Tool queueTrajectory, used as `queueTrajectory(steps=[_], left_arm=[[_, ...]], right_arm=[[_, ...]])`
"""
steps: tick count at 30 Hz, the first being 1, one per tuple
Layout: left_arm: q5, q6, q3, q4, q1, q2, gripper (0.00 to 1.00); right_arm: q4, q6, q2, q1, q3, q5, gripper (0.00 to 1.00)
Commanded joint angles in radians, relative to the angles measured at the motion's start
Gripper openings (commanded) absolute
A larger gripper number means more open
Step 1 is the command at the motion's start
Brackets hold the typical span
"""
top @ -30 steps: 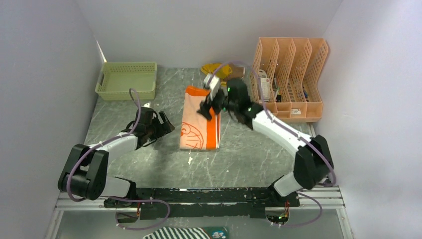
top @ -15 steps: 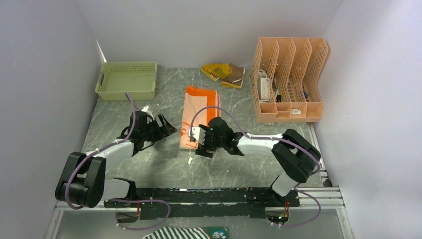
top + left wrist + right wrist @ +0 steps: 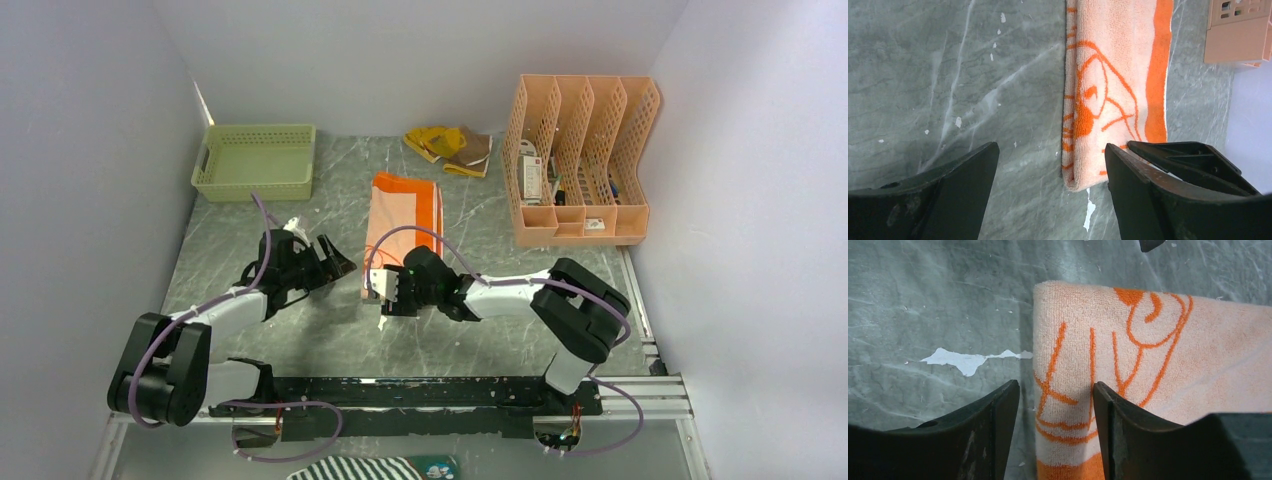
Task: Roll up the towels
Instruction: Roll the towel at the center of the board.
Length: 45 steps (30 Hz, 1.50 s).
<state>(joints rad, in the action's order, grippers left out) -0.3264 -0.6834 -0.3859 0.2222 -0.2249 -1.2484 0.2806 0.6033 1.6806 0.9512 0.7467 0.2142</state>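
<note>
Table (image 3: 500, 320) bears orange towel (image 3: 405, 212), yellow towel (image 3: 438, 141), basket (image 3: 255, 160), rack (image 3: 580, 150).

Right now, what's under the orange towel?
The orange towel lies flat on the grey table, which shows around it. The cloth covers whatever is directly beneath, and the right gripper hides its near end from above.

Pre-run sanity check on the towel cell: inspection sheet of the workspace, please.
Surface: grey marbled table, white chips; otherwise nothing seen.
Job's things: orange towel folded flat, unrolled; yellow towel crumpled at the far edge.
Clutter: green basket; peach file organiser holding small items; striped cloth at the top view's bottom edge.
Grippers: left gripper open, beside the orange towel's left side; right gripper open, jaws straddling its near corner.
Cables: purple cables loop over both arms, one arcing above the orange towel.
Surroundings: plain walls on three sides.
</note>
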Motion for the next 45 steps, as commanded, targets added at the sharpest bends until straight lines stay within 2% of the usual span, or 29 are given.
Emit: queueTrajectory(steps=[1,4,8,12,14,15,20,24,28,31,33,36,41,45], left_arm=[[-0.034,0.01,0.017,0.051,0.009,0.009,0.89],[-0.049,0.011,0.012,0.058,0.009,-0.008,0.9],[-0.07,0.012,-0.009,0.065,0.009,-0.035,0.89],[-0.083,0.014,-0.043,0.049,0.01,-0.029,0.89],[-0.089,0.019,-0.061,0.031,0.012,-0.017,0.89],[-0.093,0.02,-0.068,0.02,0.013,-0.006,0.89],[-0.107,0.022,-0.086,-0.061,0.015,0.074,0.88],[-0.137,0.025,-0.09,-0.136,0.018,0.172,0.89],[-0.197,0.034,-0.081,-0.176,0.018,0.255,0.88],[-0.219,0.034,-0.061,-0.183,0.018,0.305,0.87],[-0.239,0.013,-0.034,-0.147,0.018,0.331,0.84],[-0.304,-0.039,0.02,-0.024,0.018,0.334,0.71],[-0.404,-0.123,0.084,0.215,0.016,0.219,0.57],[-0.404,-0.12,0.084,0.288,0.016,0.125,0.58]], right_arm=[[0.005,-0.003,0.02,0.008,0.014,-0.011,0.55],[-0.002,-0.024,0.041,0.008,0.022,-0.02,0.51],[-0.053,-0.06,0.071,0.008,0.049,-0.031,0.37],[-0.116,-0.126,0.057,0.005,0.073,0.003,0.19],[-0.191,-0.176,0.05,-0.002,0.114,0.048,0.03],[-0.232,-0.204,0.049,-0.008,0.138,0.08,0.0],[-0.382,-0.417,0.051,-0.044,0.231,0.227,0.0],[-0.514,-0.55,0.13,-0.119,0.345,0.415,0.0],[-0.474,-0.657,0.18,-0.207,0.389,0.612,0.0],[-0.47,-0.713,0.225,-0.256,0.44,0.685,0.0],[-0.509,-0.705,0.267,-0.269,0.497,0.696,0.0],[-0.62,-0.694,0.373,-0.283,0.601,0.671,0.0],[-0.73,-0.674,0.526,-0.29,0.708,0.676,0.0],[-0.693,-0.686,0.538,-0.293,0.683,0.661,0.0]])
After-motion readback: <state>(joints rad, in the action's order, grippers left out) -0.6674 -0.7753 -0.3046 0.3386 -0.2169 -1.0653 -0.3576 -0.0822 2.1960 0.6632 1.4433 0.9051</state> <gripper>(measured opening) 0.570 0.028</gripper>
